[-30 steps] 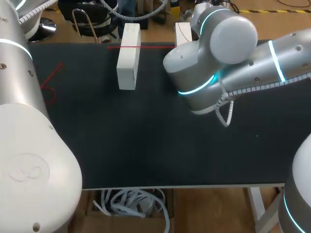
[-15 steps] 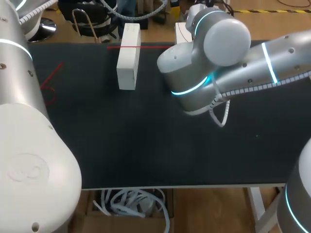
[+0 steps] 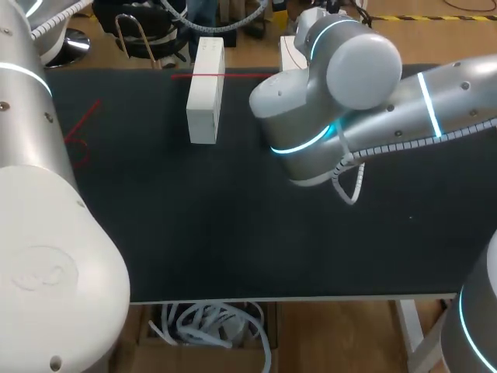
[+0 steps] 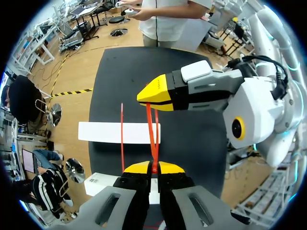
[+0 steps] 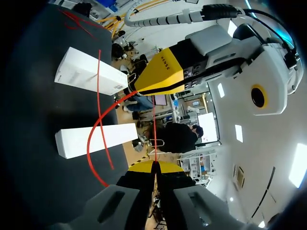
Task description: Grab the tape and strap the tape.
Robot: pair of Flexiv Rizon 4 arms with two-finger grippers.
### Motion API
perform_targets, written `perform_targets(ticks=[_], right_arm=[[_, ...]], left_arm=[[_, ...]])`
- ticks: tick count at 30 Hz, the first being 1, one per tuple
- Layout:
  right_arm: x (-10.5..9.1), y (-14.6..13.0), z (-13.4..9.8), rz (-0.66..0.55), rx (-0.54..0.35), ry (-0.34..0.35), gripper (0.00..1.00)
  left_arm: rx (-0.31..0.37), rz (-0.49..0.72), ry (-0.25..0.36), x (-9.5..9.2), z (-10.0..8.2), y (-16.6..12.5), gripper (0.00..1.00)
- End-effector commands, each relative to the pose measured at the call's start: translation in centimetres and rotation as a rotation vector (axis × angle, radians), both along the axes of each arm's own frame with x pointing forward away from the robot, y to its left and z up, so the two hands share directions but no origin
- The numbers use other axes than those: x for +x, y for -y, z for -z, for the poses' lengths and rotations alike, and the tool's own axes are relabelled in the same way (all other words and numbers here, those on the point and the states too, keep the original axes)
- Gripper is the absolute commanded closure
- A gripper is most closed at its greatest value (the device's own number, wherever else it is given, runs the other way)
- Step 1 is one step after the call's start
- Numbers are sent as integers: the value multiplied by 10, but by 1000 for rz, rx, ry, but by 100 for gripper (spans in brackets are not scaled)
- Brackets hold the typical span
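Tape (image 4: 150,134): thin red strip, held off the table between the two grippers near the far edge. Another strand lies flat across the long white box (image 3: 203,93), a red line over its far end in the head view.

Table (image 3: 233,233): black top, with red marks (image 3: 81,132) on its left part.

Left arm (image 3: 46,233): white, fills the head view's left side.

Right arm (image 3: 373,93): grey-white with lit cyan rings. It enters from the right, reaches past the middle to the far edge and hides most of a second white box (image 3: 291,50).

Left gripper (image 4: 153,166): yellow tips pressed together, pinching the tape at the seam.

Right gripper (image 5: 154,165): tips closed on the tape too. The strip runs straight from it to the left gripper's tips. The grippers face each other, near but apart.

Writing: small dark print along one yellow fingertip (image 5: 163,64) of the left gripper, seen in the right wrist view. Faint marks on the long box's top, too small to make out.
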State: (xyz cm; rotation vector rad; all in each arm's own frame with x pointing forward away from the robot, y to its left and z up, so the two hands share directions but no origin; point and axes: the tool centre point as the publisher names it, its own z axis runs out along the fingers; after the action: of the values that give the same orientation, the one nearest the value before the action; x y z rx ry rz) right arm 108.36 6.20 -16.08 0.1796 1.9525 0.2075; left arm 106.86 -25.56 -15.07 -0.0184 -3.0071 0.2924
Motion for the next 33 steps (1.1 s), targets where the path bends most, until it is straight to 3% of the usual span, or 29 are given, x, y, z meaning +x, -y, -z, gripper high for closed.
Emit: perform_targets(ticks=[1, 33], right_arm=[[0, -2, -2, 1, -4, -2, 100], [0, -11, -5, -17, -21, 0, 100]], left_arm=[[5, -1, -2, 0, -1, 0, 100], [5, -1, -2, 0, -1, 0, 100]])
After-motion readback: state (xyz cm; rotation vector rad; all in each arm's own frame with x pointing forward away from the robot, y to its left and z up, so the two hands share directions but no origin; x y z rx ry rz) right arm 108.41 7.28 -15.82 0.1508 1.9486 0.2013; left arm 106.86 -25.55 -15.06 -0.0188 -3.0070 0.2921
